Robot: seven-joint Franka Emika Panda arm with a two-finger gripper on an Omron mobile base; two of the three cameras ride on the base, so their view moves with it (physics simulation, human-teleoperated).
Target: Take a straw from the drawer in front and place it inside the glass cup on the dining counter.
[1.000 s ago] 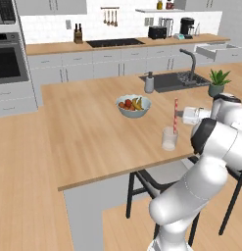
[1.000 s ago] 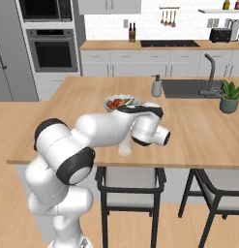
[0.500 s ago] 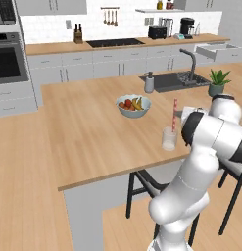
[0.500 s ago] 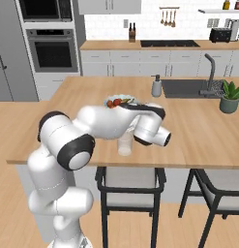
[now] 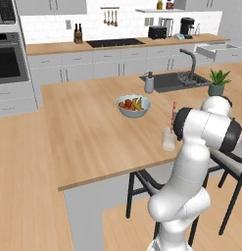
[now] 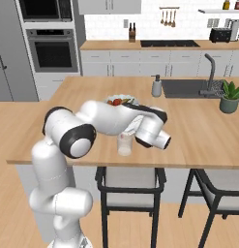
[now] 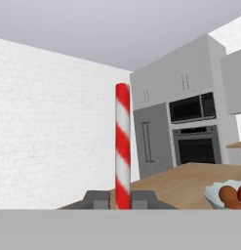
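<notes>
Red-striped straw (image 7: 122,146) stood upright, pinched in the jaws, at the glass cup (image 5: 168,138) on the tabletop (image 5: 88,137) (near its edge); releasing off-centre could tip cup or drop straw.

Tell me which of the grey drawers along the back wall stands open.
The drawer at the far right end of the back worktop, below the coffee maker. It is pulled out toward the room, its pale inside showing, while the other drawer fronts sit flush.
</notes>
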